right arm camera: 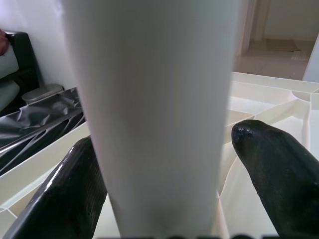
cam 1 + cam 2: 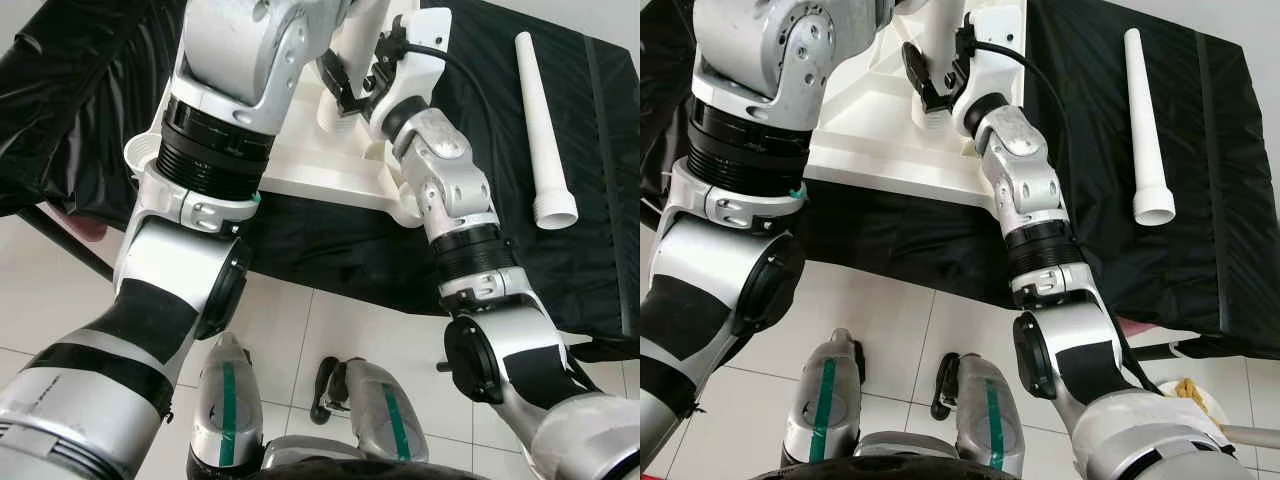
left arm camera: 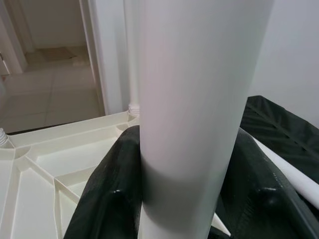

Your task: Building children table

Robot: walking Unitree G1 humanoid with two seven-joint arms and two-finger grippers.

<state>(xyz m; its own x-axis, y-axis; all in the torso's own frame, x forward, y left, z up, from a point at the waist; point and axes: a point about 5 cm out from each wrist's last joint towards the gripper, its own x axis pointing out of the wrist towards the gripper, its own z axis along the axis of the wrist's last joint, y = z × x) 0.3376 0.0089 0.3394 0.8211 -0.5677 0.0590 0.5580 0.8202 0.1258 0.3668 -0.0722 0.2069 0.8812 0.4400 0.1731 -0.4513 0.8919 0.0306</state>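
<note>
Two tools: both are up over the white tabletop, at the same white table leg.
Left tool (image 3: 184, 199): its black fingers (image 3: 107, 199) press on both sides of an upright white leg (image 3: 194, 99), closed around it; seen in the left wrist view.
Right tool (image 1: 164, 189): its two black fingers (image 1: 274, 169) stand on either side of the same white leg (image 1: 159, 99); one finger touches the leg, the other stands slightly off it, so I cannot tell if the grip is tight. In the head views this tool (image 2: 930, 85) sits at the threaded base of the leg, over the middle of the tabletop.
Tabletop (image 2: 310, 165): white plastic, lying upside down with its ribs showing, on the black-covered worktop (image 2: 330, 250).
Corner socket (image 2: 140, 150): round, at the near left corner of the tabletop, beside the left arm.
Spare leg (image 2: 540, 130): long white tube lying flat on the black cover, well to the right of the tabletop, wider end nearer the robot.
Floor (image 2: 330, 340): pale tiles, near the robot's legs.
</note>
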